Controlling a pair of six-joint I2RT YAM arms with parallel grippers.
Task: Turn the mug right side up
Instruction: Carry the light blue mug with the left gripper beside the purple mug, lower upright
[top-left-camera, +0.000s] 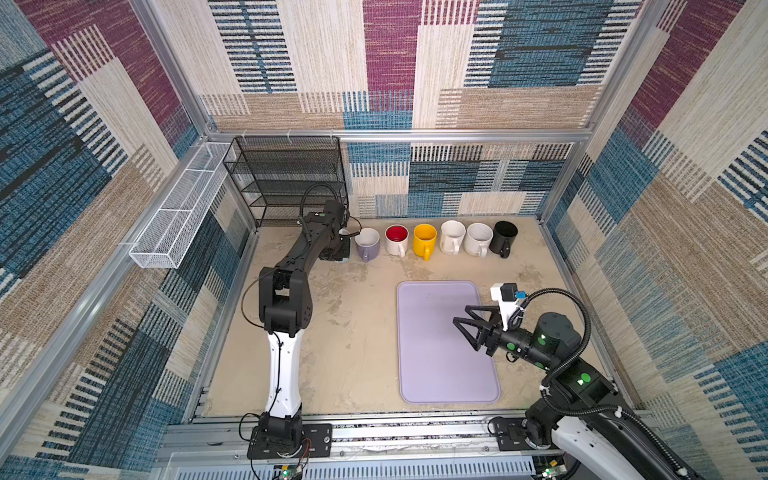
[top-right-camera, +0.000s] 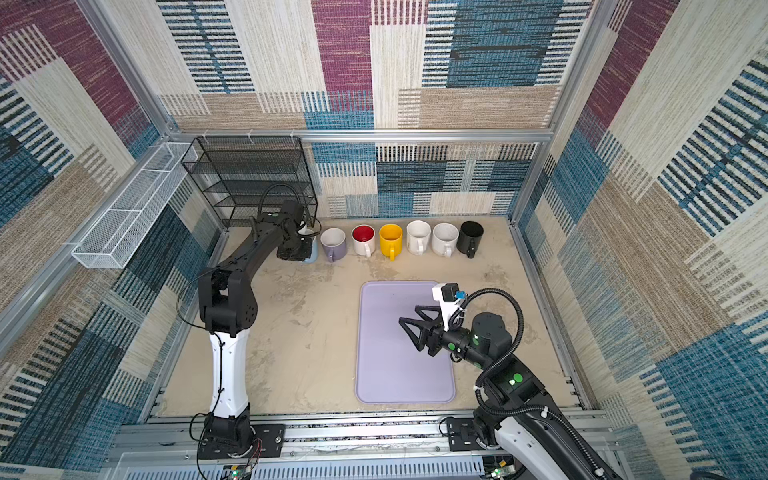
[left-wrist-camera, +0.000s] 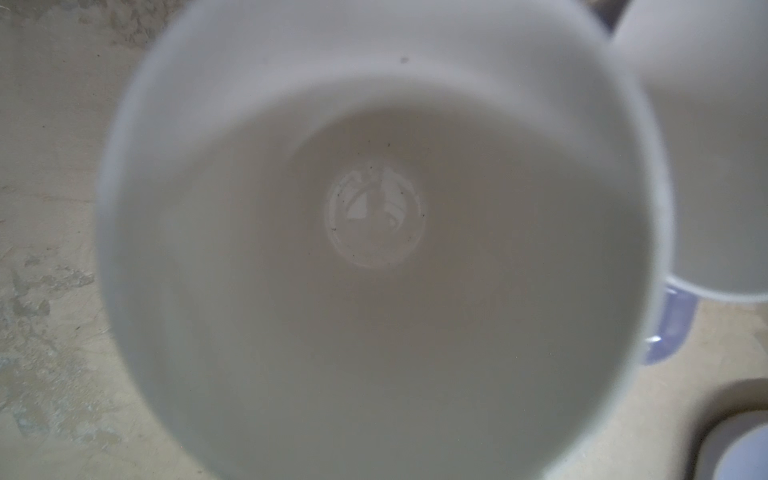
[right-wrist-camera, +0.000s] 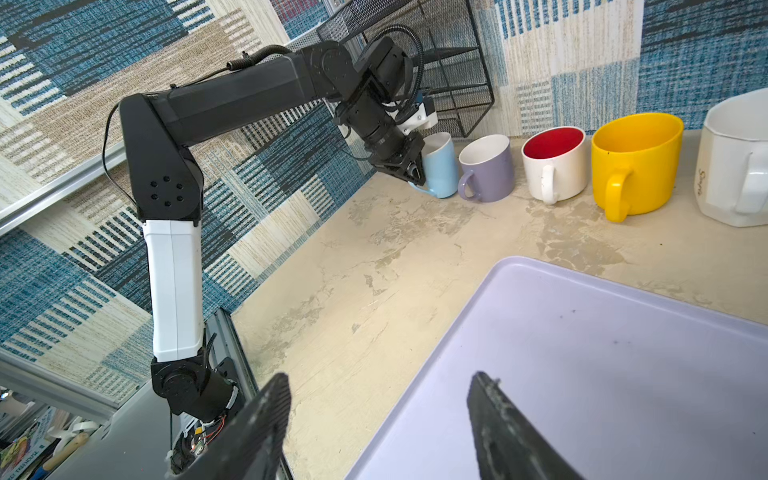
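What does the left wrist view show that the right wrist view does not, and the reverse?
Only the left wrist view: the white inside and bottom of the light blue ceramic mug. Only the right wrist view: its blue outside, the left gripper shut on it, the yellow ceramic mug, the lavender plastic tray, the open right gripper. Both: the lavender ceramic mug and the beige mottled table.

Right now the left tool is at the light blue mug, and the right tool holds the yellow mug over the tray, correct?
No: the right tool is open and empty over the tray; the yellow mug stands in the back row, seen in both top views. The rest holds.
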